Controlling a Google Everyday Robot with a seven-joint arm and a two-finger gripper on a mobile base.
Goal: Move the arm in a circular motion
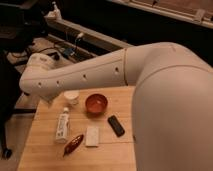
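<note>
The cream-white arm (95, 75) fills much of the view. Its thick tubular segments, with small dark screw holes, reach from the large rounded elbow (175, 100) at the right across to the left, above the far edge of the wooden table (45, 157). The gripper (46, 98) is at the arm's left end, hanging just beyond the table's far left corner, mostly hidden under the wrist. It is not touching anything on the table.
On the table are a white cup (71, 97), a red bowl (96, 103), a white bottle (62, 125) lying flat, a red packet (73, 144), a white block (92, 135) and a black rectangular device (116, 125). A dark chair (7, 100) stands left; cables (67, 50) lie behind.
</note>
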